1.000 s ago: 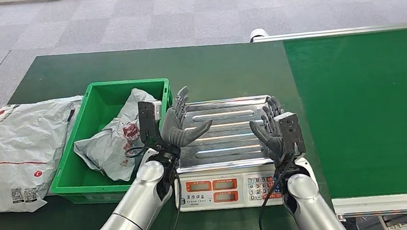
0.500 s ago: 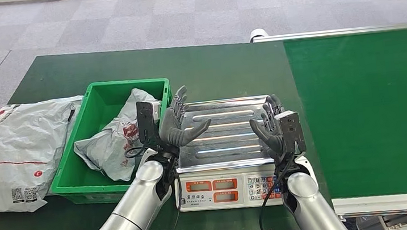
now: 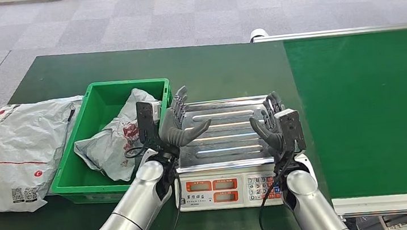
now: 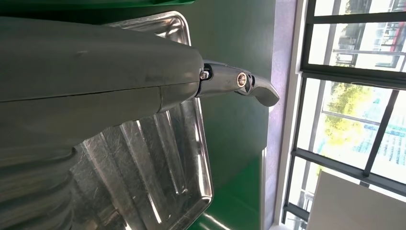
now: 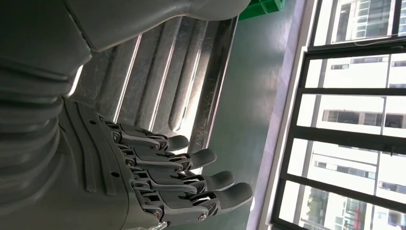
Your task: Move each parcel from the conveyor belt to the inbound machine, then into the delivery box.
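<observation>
Both hands hover over the scale tray (image 3: 223, 133), left hand (image 3: 176, 124) and right hand (image 3: 271, 128) empty, fingers spread. One parcel (image 3: 114, 141) lies in the green box (image 3: 81, 136) (beside the tray).

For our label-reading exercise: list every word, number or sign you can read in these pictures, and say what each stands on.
None can be read.
Silver weighing scale: orange display labels and keypad marks, too small to read.
Large grey plastic parcel bag on the table: red logo and black code squares, blurred.
Grey parcel bag in the green plastic crate: red print, unreadable.
</observation>
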